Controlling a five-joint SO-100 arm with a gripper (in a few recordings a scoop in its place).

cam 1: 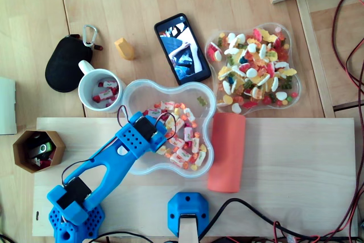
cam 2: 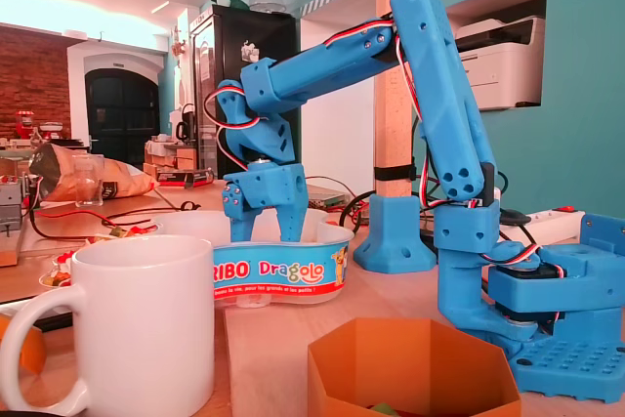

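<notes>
We see the blue plastic gripper [cam 1: 164, 138] reaching down into the clear lobed plastic tub [cam 1: 134, 91] of wrapped sweets [cam 1: 182, 155], which straddles the upper edge of the pale wooden board [cam 1: 284, 174] in the overhead view. In the fixed view its 2 fingers [cam 2: 293, 214] stand apart. Their tips are hidden behind the tub's wall, so we cannot tell whether they touch a sweet. The white ceramic mug [cam 1: 85, 90] stands just left of the tub, and a salmon cylinder [cam 1: 226, 152] lies just right of it.

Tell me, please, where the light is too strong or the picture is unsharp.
Fixed view: the ceiling at top left is washed out; the white mug near the lens looks soft, the gripper sharp. Overhead view: even light, faint shadows, the candy tub sharp.
</notes>
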